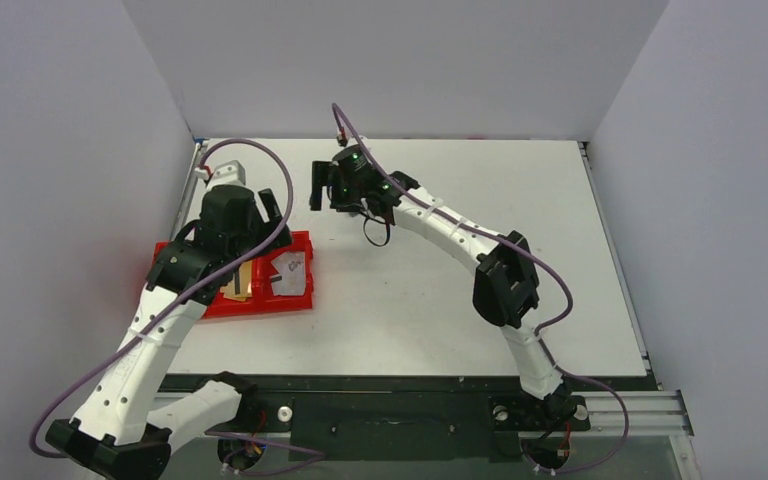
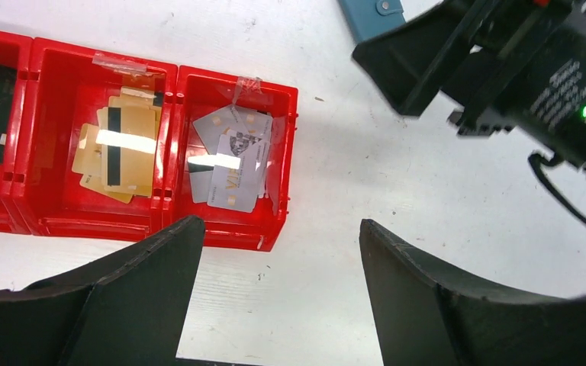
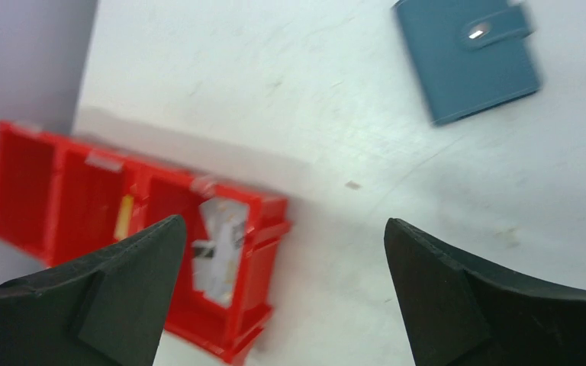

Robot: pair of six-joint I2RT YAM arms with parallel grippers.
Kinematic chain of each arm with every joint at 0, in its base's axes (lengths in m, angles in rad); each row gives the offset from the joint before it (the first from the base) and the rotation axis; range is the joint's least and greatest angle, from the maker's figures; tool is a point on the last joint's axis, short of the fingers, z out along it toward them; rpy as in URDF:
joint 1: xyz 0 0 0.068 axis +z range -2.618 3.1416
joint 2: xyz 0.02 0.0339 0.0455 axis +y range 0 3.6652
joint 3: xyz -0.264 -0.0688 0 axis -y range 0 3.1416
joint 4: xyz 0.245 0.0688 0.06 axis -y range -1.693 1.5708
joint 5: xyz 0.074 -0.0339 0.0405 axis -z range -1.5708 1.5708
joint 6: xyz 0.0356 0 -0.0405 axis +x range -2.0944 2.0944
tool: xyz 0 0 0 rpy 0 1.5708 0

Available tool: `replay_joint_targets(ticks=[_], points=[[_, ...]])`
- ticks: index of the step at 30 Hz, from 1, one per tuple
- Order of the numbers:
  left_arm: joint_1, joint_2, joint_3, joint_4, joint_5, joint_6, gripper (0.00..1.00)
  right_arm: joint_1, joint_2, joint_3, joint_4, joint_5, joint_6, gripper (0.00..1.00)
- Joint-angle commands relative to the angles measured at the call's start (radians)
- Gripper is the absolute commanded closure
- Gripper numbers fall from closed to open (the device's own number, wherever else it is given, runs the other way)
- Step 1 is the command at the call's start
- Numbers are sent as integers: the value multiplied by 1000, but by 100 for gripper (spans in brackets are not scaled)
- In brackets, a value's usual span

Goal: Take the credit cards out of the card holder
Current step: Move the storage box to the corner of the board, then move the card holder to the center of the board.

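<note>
— Where's the card holder [image 3: 467, 57]?
— Flat on the white counter [image 1: 440, 310], its tab fastened across the front, well apart from the red tray [image 2: 236, 235]. Nothing touches it. From the left wrist only a corner of it shows at the top edge, partly behind the right arm
— And the fingers?
— The left fingers [image 2: 122, 305] are spread wide with nothing between them, hanging over the counter just beside the tray's end compartment. The right fingers [image 3: 465, 305] are spread wide too and empty, up above the counter, with the holder lying out ahead of them
— Any cards in sight?
— Tan cards [image 2: 118, 149] with a dark stripe are piled in the tray's middle compartment, and pale grey cards [image 2: 233, 164] lie in the compartment on the holder's side. The third compartment holds something dark I can't make out
</note>
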Motion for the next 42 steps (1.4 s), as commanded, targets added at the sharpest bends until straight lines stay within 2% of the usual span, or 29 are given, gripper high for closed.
replay_joint_targets(ticks=[1,12,19,27,32,38,42], points=[[8,-35,-7,27,16,-14,27,-50,99,117,-108,175,-229,1],[11,-53,-4,-21,26,-4,27,-99,334,355,-44,231,-466,0],[14,-55,17,-65,30,-2,27,-113,420,408,31,207,-494,0],[14,-47,31,-60,69,-25,27,-147,447,443,52,165,-451,0],[23,7,10,59,100,-69,27,-165,435,411,61,143,-422,0],[78,243,31,318,159,-114,27,-188,280,284,81,156,-378,1],[106,406,68,471,192,-145,27,-250,151,158,124,75,-248,2]])
